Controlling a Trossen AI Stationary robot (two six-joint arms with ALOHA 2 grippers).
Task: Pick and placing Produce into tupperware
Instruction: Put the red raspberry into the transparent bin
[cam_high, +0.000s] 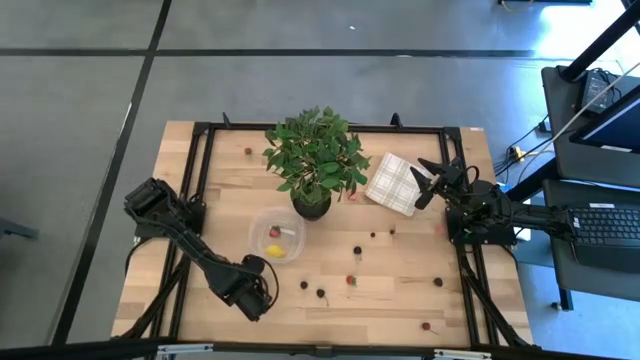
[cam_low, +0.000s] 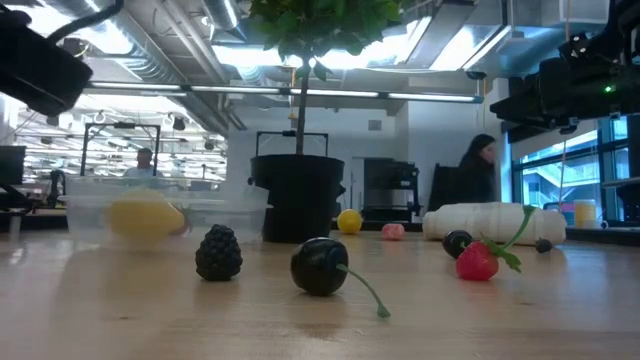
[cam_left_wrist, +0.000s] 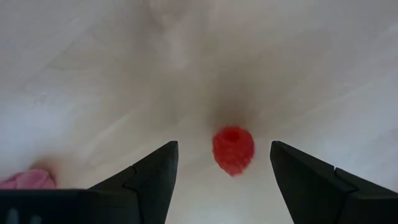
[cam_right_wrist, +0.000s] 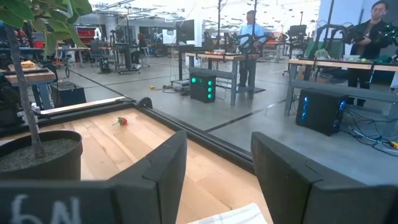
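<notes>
Hanging low over the counter, the left gripper has its fingers spread wide with nothing held; a red raspberry lies on the wood in the gap between them, nearer the far end of the tips and touching neither. Its hollow end faces up toward the wrist camera, so its long axis runs roughly along the fingers' reach. A pink piece sits off to one side of the fingers.

From above, this gripper is near the front edge, just in front of the tupperware, which holds a yellow lemon-like piece and stands beside the potted plant. More produce is scattered to its right: dark berries and a red one.

The right gripper waits by the counter's far right corner, above the checked cloth, fingers parted and empty.
</notes>
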